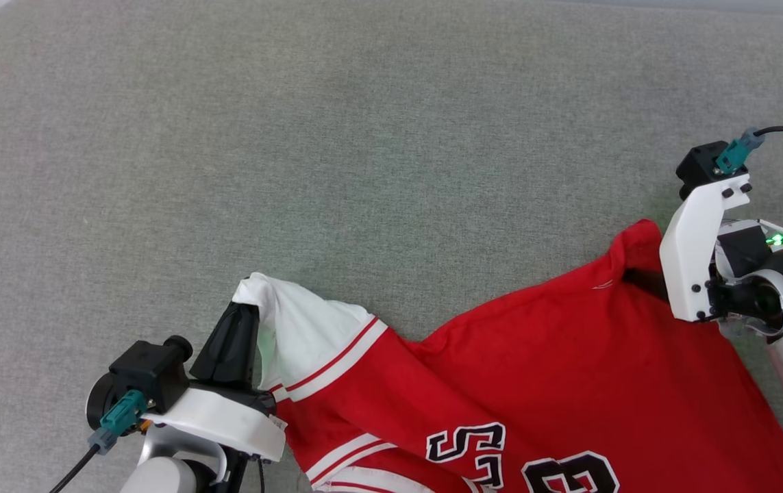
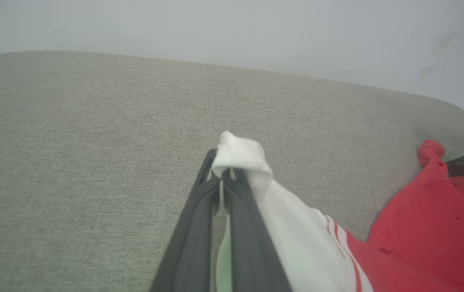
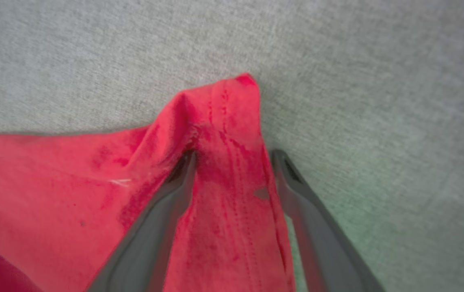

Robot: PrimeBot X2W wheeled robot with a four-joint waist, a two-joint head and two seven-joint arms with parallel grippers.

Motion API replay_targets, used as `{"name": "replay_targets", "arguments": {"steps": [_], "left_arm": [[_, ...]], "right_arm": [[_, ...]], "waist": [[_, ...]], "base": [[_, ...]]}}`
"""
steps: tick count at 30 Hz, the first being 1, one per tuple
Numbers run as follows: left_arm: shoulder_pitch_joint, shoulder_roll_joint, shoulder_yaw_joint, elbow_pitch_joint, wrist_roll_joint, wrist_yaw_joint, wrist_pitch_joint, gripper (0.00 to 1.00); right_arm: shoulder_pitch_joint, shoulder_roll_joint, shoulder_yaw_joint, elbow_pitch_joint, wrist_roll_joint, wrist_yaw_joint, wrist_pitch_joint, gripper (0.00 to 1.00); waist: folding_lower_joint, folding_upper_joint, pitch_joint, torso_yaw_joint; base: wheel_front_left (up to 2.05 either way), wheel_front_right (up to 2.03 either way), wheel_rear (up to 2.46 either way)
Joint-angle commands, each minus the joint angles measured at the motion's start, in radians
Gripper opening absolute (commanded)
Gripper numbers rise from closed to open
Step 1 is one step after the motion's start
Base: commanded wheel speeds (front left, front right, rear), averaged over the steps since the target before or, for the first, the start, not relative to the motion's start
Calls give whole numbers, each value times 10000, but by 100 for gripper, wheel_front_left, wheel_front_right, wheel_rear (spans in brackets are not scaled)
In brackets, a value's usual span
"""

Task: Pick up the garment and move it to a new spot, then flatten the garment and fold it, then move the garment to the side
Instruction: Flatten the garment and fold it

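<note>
Grey woven cushion point(image 1: 364, 137) (pale wall point(image 2: 256, 28) behind) — garment point(image 1: 569, 356) lying on it.

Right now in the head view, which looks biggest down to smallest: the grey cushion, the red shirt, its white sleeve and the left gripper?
1. grey cushion
2. red shirt
3. white sleeve and left gripper look about alike. The gripper is nearer the camera, so I won't rank them.

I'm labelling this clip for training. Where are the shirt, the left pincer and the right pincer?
shirt point(image 1: 535, 356), head view, on its red body.
left pincer point(image 2: 221, 178), left wrist view, midway between its shut tips.
right pincer point(image 3: 235, 158), right wrist view, midway between its spread tips.
</note>
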Motion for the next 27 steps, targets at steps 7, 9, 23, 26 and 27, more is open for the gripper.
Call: {"name": "replay_targets", "arguments": {"steps": [7,9,23,26,27], "left_arm": [[-18,50,44,324,-93,16,-164,0],[55,116,146,363,-168,39,-193,0],[-2449,861,755,1132,-591,-552,426,0],[-3744,772,813,1976,-763,-853,408,0],[-4152,728,834,2301,-814,-925,371,0]], "right_arm": [[375,-2,637,566,302,-4,-324,0],[210,-100,566,404,281,-4,-836,0],[40,-166,-429,-398,-548,-5,-4295,0],[-292,0,-795,-357,-745,-5,-5023,0],[-414,96,-897,-343,-792,-5,-5263,0]], "waist": [[0,-1,-510,-45],[0,-1,-787,-125],[0,-1,-2435,-873],[0,-1,-2524,-933],[0,-1,-2533,-964]], "base": [[0,0,0],[0,0,0],[0,0,0],[0,0,0],[0,0,0]]}}
